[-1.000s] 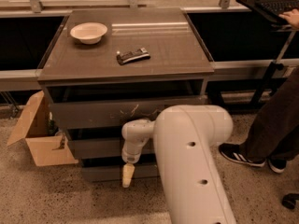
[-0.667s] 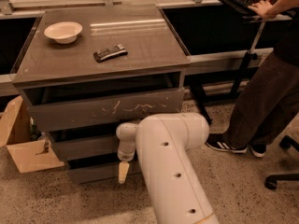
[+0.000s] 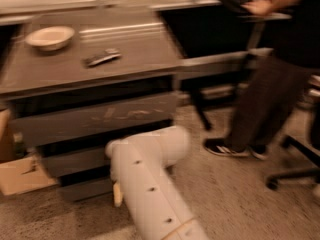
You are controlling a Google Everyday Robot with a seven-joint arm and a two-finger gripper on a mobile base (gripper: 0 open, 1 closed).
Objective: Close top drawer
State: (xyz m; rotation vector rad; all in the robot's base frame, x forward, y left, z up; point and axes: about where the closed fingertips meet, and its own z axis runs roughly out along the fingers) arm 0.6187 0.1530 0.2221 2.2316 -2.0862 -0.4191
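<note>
The top drawer is a wide grey-brown front with pale squiggly scratches across its middle, under the cabinet top. A dark gap shows above it. Two narrower grey drawer fronts sit below. My white arm rises from the bottom middle and bends left. My gripper hangs low in front of the lowest drawer, below and a little right of the top drawer's middle, apart from it.
A white bowl and a dark flat object lie on the cabinet top. A cardboard box stands at the lower left. A person stands at the right by a desk; a chair base is on the floor.
The view has swung right, so the cabinet now sits further left and the person is more in view. My arm and gripper have moved down in front of the lower drawers.
</note>
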